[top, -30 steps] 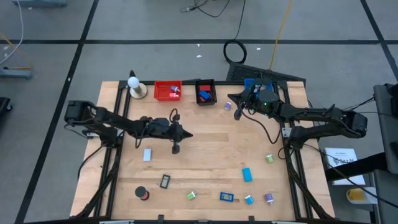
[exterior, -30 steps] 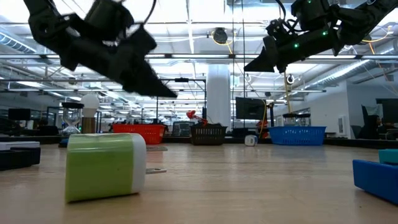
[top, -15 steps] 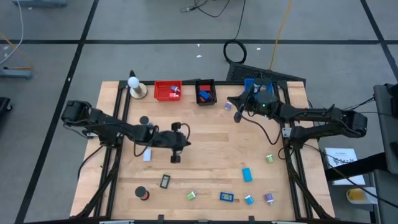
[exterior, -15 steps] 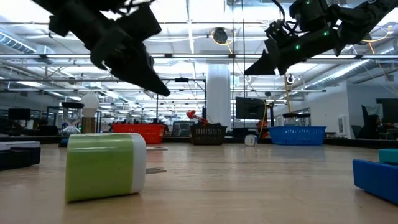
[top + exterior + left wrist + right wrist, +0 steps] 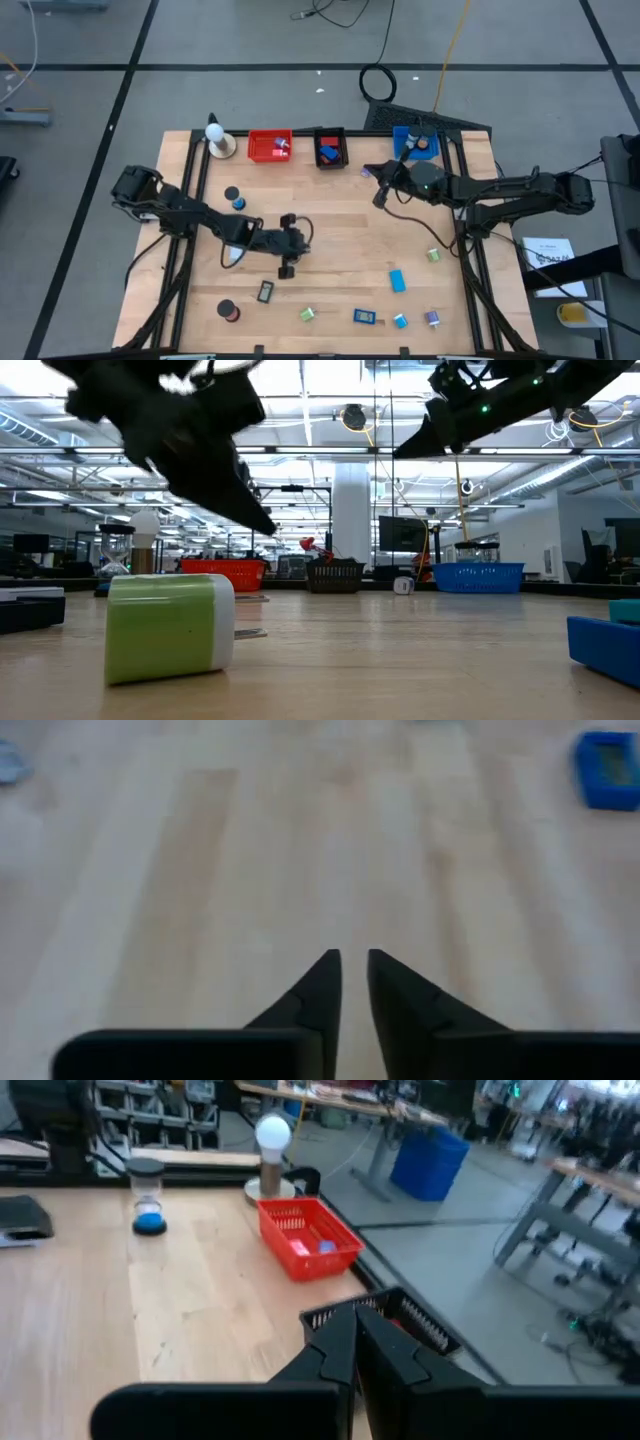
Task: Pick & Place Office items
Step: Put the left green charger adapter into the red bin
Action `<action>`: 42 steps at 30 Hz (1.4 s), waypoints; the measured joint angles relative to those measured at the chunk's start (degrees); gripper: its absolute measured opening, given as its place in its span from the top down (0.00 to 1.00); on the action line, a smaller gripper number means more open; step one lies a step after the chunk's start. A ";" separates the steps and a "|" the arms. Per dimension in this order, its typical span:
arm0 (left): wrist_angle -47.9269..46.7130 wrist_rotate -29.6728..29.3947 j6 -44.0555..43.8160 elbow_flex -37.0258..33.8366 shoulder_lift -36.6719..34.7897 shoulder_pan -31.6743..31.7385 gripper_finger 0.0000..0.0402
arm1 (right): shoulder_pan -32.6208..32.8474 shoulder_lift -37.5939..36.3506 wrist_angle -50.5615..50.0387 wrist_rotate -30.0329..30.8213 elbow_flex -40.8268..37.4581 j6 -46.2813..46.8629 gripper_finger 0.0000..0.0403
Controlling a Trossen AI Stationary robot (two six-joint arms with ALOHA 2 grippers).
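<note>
The left gripper has swung down-frame, fingers parted only narrowly and empty, just above the black-framed rectangle at lower left. Open wider before descending. The right gripper hangs shut, upper right.

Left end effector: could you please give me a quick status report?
Left end effector empty, slightly parted above bare wood. Black-framed rectangle lies close beside it. Right end effector shut, empty. Nothing in the way.

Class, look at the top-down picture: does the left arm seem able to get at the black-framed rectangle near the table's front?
Probably yes. The left pincer hangs close beside the black-framed rectangle, with bare table between them and nothing on top of it.
</note>
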 joint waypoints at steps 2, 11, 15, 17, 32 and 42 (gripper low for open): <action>-5.10 -0.05 -3.52 2.67 -0.04 -2.38 0.79 | 1.31 0.00 -0.01 1.24 0.02 -1.49 0.99; -24.19 -6.72 -19.70 16.63 4.82 -13.41 0.53 | 1.71 0.02 0.15 1.54 0.01 -0.30 0.99; -28.72 -6.64 -23.54 22.89 9.64 -16.36 0.41 | 2.63 0.02 -1.28 1.47 -0.01 4.54 0.99; -31.26 -6.53 -24.58 26.18 12.66 -17.72 0.35 | 3.68 0.11 -2.02 1.49 -0.06 6.41 0.99; -41.76 -7.31 -32.14 41.90 26.85 -21.19 0.22 | 13.36 0.74 -2.63 12.20 -0.10 5.81 0.99; -41.60 -1.53 -31.42 41.85 29.59 -17.90 0.36 | 11.73 0.74 -2.00 12.08 -0.08 3.72 0.99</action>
